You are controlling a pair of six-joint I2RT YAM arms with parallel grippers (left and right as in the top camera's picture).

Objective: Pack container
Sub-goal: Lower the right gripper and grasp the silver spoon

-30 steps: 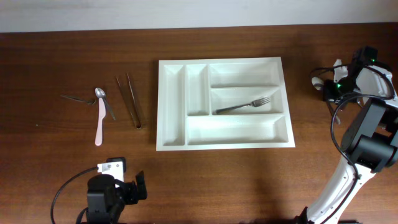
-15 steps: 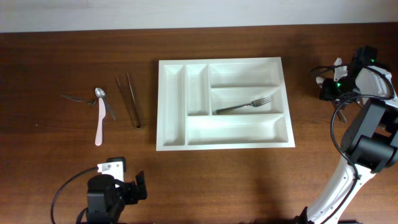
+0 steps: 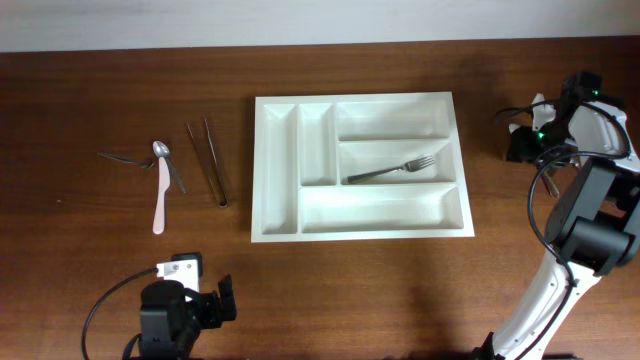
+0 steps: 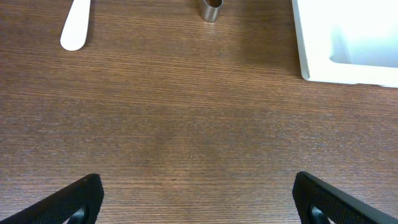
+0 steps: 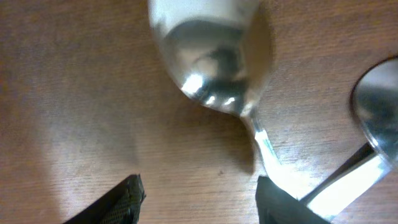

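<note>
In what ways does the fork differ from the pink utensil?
The fork lies in the tray, the pink utensil on the table left of it. The fork is grey metal, the pink utensil pale. The fork runs roughly left-right, the pink utensil near-far. Both lie flat.

Dark brown worktop, fine wood grain streaking side to side, and on it the plain white container with a silver fork glinting inside. Toward the left edge: a pale pink utensil, the silvery left spoon and dull bronze-brown tongs. By the right edge, the right spoon shines mirror-bright silver.
</note>
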